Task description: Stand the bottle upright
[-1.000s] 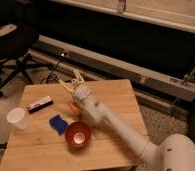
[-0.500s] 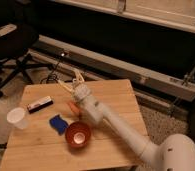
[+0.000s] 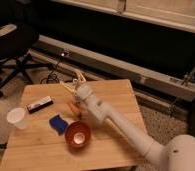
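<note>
While the gripper (image 3: 74,81) hovers, the bottle (image 3: 40,104) lies flat.

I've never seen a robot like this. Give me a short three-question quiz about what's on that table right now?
1. True or false: the bottle lies on its side.
2. Which thing stands nearest the table's left edge? A) paper cup B) red bowl C) blue object
3. Fill in: the gripper hovers over the table's ____ edge, near or far.

Key: 1 true; 2 A; 3 far.
</note>
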`<state>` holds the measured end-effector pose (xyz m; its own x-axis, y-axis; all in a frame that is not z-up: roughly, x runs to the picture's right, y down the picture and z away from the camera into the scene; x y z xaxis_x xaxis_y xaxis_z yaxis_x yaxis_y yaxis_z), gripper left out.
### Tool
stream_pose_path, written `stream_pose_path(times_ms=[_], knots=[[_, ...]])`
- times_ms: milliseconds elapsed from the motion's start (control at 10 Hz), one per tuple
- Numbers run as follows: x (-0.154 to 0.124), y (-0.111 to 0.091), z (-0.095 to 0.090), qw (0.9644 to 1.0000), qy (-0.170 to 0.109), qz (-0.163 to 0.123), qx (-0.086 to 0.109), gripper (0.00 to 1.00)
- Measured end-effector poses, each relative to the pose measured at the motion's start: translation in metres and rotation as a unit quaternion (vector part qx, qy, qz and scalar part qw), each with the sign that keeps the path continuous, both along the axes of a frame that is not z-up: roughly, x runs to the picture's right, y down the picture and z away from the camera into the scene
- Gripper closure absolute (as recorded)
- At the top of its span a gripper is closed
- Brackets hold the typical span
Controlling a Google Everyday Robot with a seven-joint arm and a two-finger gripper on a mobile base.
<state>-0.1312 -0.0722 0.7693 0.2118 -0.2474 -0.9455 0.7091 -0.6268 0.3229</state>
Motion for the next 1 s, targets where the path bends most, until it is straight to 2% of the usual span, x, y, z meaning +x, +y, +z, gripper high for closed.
stream_pose_path(times_ms=[300, 500, 800, 1000], knots=[[0.042, -0.01, -0.003, 0.9989, 0.047, -0.002, 0.008, 0.33], [0.064, -0.008, -0.007, 0.9975, 0.069, -0.012, 0.007, 0.33], [0.109, -0.011, -0.01, 0.9952, 0.097, -0.006, 0.006, 0.33], [0.142, -0.014, -0.002, 0.9911, 0.133, 0.002, 0.008, 0.33]])
